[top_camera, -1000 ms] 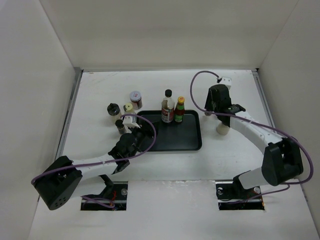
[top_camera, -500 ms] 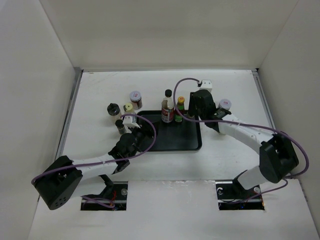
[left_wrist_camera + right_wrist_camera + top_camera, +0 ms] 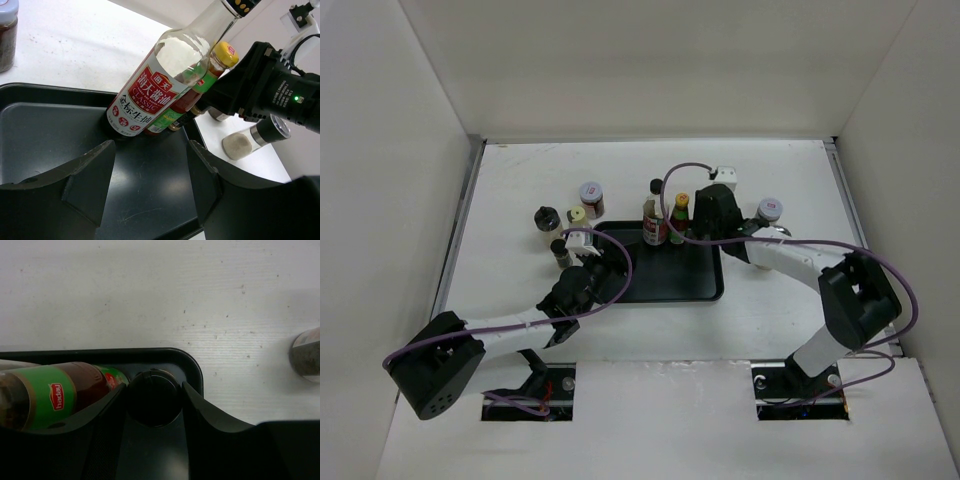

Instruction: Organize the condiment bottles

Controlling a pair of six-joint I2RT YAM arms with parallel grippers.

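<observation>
My left end effector (image 3: 150, 150) hangs, fingers apart, over the tray (image 3: 45, 135), with the sauce bottle (image 3: 150, 85) at 12 o'clock. The right wrist view shows my right end effector (image 3: 153, 387) clamped on a black-lidded jar (image 3: 152, 402) in the tray's 1 o'clock corner, the yellow-capped bottle (image 3: 60, 395) just beside.
</observation>
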